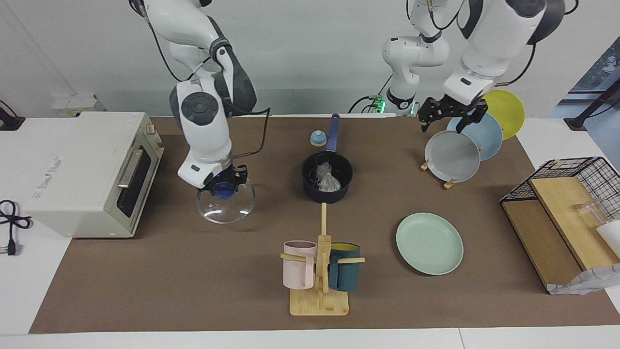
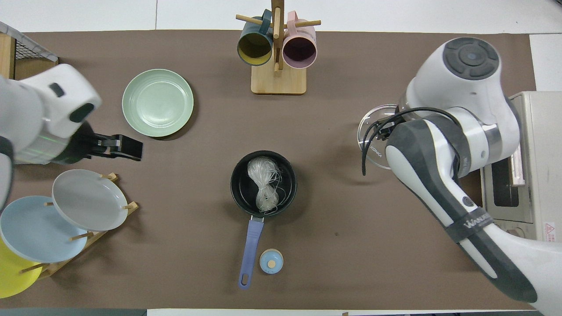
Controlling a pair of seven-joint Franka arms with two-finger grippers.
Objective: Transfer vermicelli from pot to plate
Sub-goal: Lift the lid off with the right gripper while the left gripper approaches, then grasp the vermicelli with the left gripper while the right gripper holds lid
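Note:
The dark navy pot stands mid-table with its lid off, its blue handle pointing toward the robots. The whitish vermicelli lies inside it, and shows in the overhead view. The mint-green plate lies empty, farther from the robots than the pot, toward the left arm's end. My right gripper is shut on the blue knob of the glass lid, low over the mat between pot and toaster oven. My left gripper is open and empty, over the plate rack.
A toaster oven stands at the right arm's end. A wooden mug rack with two mugs stands farther out than the pot. A rack holds grey, blue and yellow plates. A small blue round object lies beside the pot handle. A wire basket stands at the left arm's end.

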